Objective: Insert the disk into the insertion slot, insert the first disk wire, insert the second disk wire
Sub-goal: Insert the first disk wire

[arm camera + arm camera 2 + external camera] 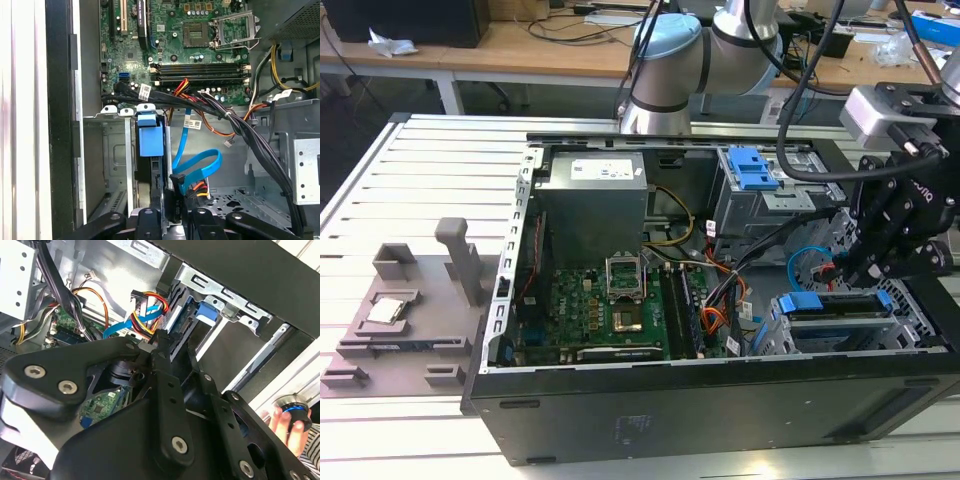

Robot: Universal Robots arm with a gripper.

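closest in, the gripper (157,340) hangs right at the disk's edge; whether it pinches anything i cannot tell. across the exterior view, left to right: motherboard (610,310), loose wires (715,320), then the disk (838,308) in its blue frame, already seated in the insertion slot (785,336). neither the blue wire (200,158) nor the coloured power wire (199,187) looks plugged in yet.

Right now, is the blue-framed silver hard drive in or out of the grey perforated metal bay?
In: the blue-framed drive sits between the grey bay's walls.
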